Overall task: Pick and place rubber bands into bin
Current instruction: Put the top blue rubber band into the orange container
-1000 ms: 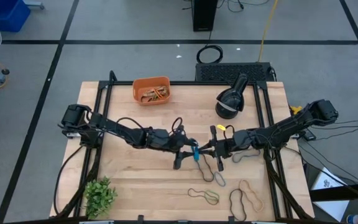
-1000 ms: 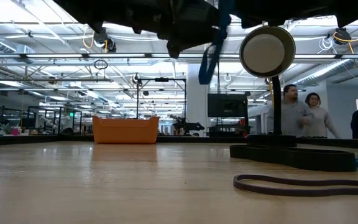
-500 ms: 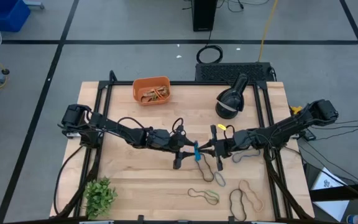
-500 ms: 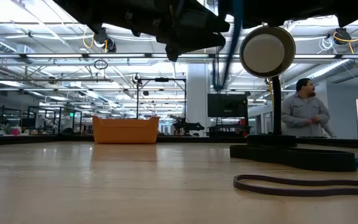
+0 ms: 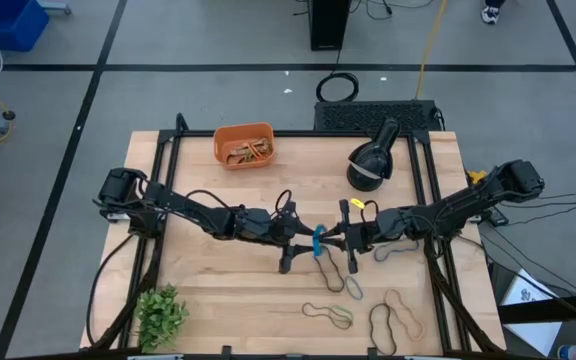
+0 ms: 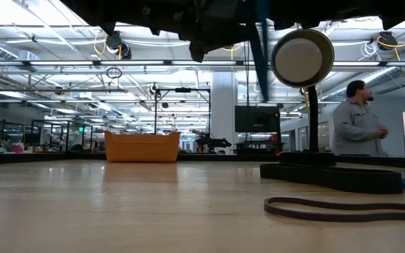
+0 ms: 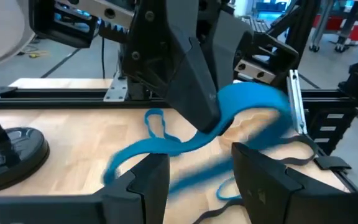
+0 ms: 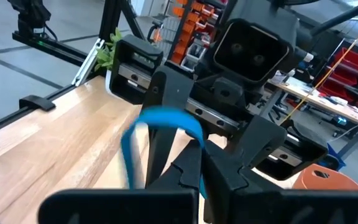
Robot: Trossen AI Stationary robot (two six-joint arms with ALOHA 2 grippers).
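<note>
Mid-bench handover of a blue rubber band (image 5: 317, 243): the right gripper (image 5: 334, 239), jaws closed, pinches it aloft; the left gripper (image 5: 303, 244), jaws parted, faces it. Next, judged: the left closes, the right releases, then carriage to the orange bin (image 5: 243, 145).

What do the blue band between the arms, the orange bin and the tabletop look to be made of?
Blue rubber band: soft matte elastic, probably rubber; it drapes and curls in a flat ribbon from the right claw.
Orange bin: likely moulded plastic, with an even colour, rounded corners and a slight sheen.
Tabletop: pale wood, seemingly butcher-block; narrow grained strips show, with a smooth finish.
</note>
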